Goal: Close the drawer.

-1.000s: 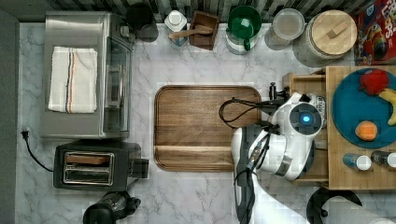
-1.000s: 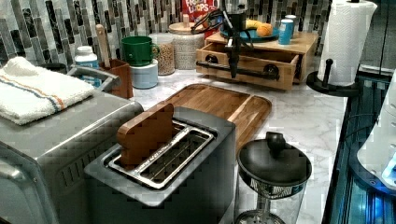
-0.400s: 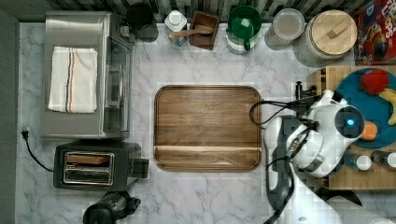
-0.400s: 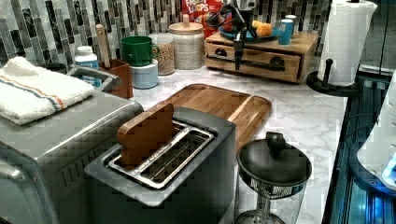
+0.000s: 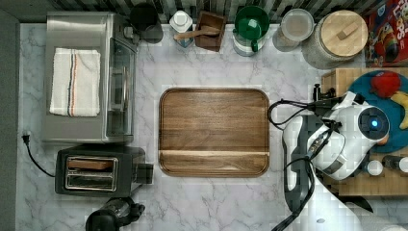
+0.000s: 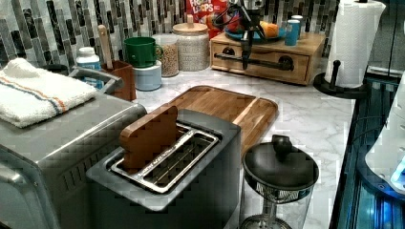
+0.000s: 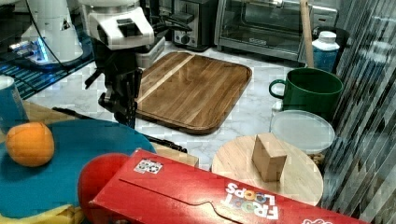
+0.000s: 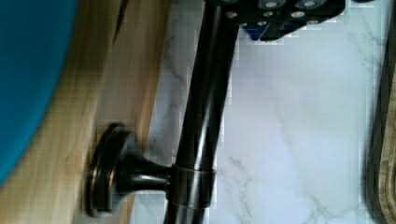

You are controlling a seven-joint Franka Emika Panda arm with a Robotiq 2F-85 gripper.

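Note:
The drawer [image 6: 261,61] sits pushed in, its light-wood front flush with the small wooden cabinet [image 6: 313,45] in the left view. A dark metal handle bar [image 6: 267,61] runs across that front. My gripper [image 6: 245,51] hangs straight down against the middle of the bar. In the right view the gripper [image 7: 122,111] stands at the cabinet's edge, with the bar [image 7: 164,140] showing on both sides of it. The wrist view has the bar [image 8: 201,140] and its round mount [image 8: 105,175] close up against the drawer front [image 8: 135,70].
A blue plate [image 5: 361,86] with fruit lies on the cabinet top. The brown cutting board [image 5: 214,131] lies to the top view's left of the arm. Jars, a green mug [image 5: 251,24] and a cereal box [image 7: 224,196] line the back wall. A paper towel stand [image 6: 356,43] is at the left view's right.
The arm moved toward the top view's right, and the drawer slid from pulled out to flush with its cabinet. The gripper stayed at the handle bar.

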